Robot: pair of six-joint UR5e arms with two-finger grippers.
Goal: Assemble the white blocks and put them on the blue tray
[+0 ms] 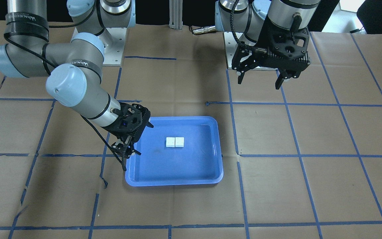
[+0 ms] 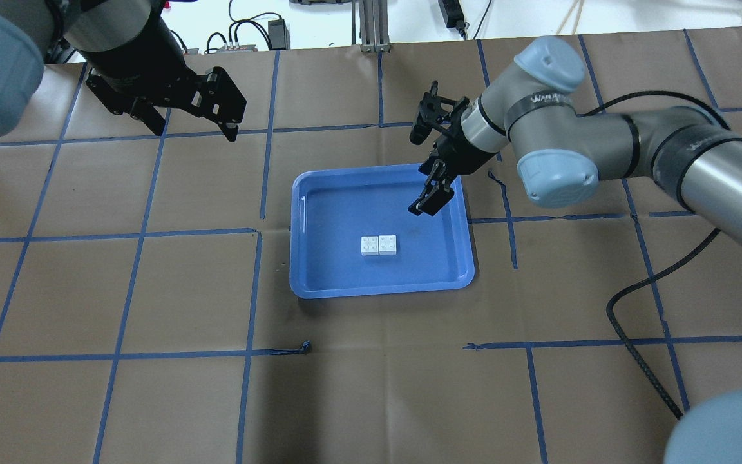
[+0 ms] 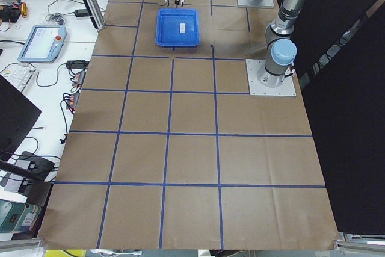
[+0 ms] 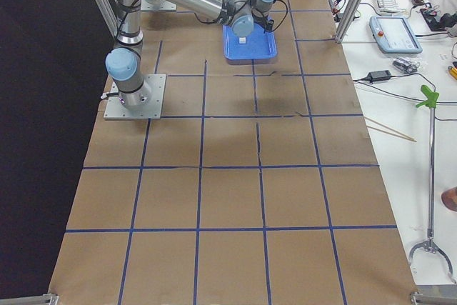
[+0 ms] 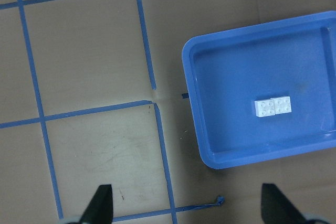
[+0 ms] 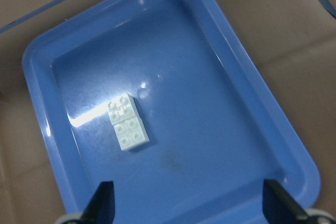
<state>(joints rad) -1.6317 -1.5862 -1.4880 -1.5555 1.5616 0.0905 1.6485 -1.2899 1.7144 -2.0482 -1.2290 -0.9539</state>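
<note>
- Judged done, or very nearly, as far as placement goes: see the white blocks (image 2: pixel 379 245) down flat on the floor of the blue tray (image 2: pixel 380 291), near its middle and clear of every wall.
- Set side by side, touching along one edge, both with studs up; not stacked one on the other.
- Cannot tell from any view whether truly locked together or merely butted up. Probably short of "assembled" if a stacked pair was meant.
- Holding nothing in the right claw (image 1: pixel 143 139): spread wide and poised above the tray's edge on the robot's right side, apart from the blocks. Borne out by the right wrist view, with two fingertips far apart at the bottom and only blue tray between them.
- Holding nothing in the left claw (image 1: pixel 260 83) either: spread wide too, raised over bare desk (image 2: pixel 152 290) on the robot's left, well apart from the tray. Looking down from there on the tray and the pair off to one side.
- Left to do, on this reading: little beyond drawing both arms clear. Otherwise, if stacking is wanted, lifting one block, seating it on the other's studs and pressing down inside the tray.
</note>
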